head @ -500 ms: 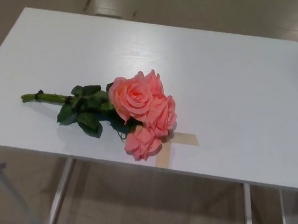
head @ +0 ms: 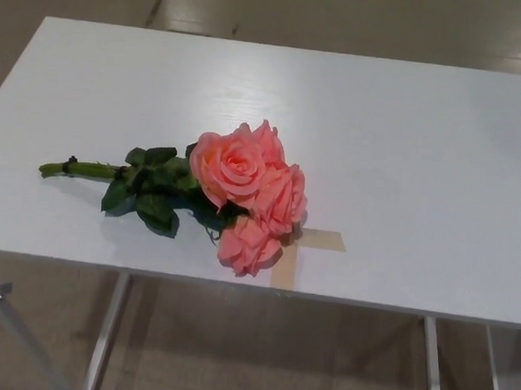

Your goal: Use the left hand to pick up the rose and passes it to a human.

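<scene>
White counter (head: 403, 141) fills most of the head view, standing on pale metal legs (head: 106, 331) over a tan floor (head: 261, 352). A cross of tan tape (head: 315, 241) is stuck near the front edge.

Rose (head: 243, 190): a small bunch of pink blooms lying flat on the counter, near the front edge and slightly left of centre. The blooms point to the picture's right and partly cover the tape cross. Dark green leaves (head: 147, 198) sit just to the picture's left of the blooms. The green stem (head: 78, 168) runs out to the picture's left, with a dark tie around it close to the cut end.

Handling, as judged:
- Light; lifting it should take little force.
- Petals and leaves look soft and easily crushed. Do not grip them.
- The stem looks thin and fairly stiff, and is the proper hold point. Take it on the bare length between the tie and the leaves.
- The stem lies flat on a smooth surface, so fingers may slide or push it rather than close around it.

Hands: neither the left nor the right hand is in view, so their state cannot be told. The stem end points toward the left side, which suits an approach by the left hand. No person is in view.
</scene>
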